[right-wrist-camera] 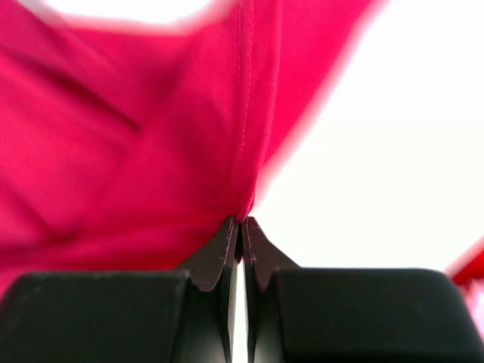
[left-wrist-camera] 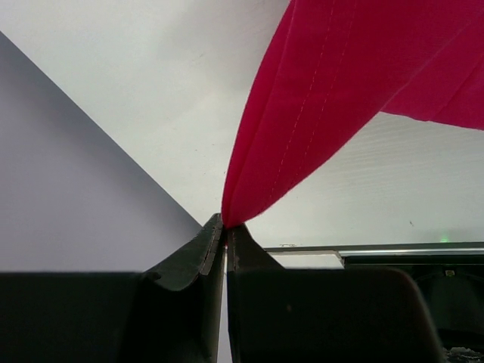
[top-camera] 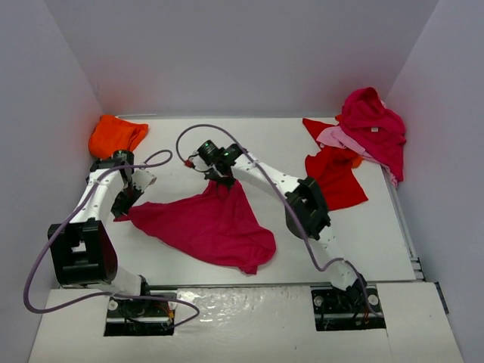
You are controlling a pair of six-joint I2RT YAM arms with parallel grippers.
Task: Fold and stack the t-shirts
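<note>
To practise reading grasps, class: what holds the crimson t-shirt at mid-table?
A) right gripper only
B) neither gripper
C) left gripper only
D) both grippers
D: in the wrist views the left gripper and the right gripper are each shut on a pinch of the crimson t-shirt.

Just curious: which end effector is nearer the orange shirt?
Left. The left end effector is in front of the orange shirt; the right end effector is well to its right.
</note>
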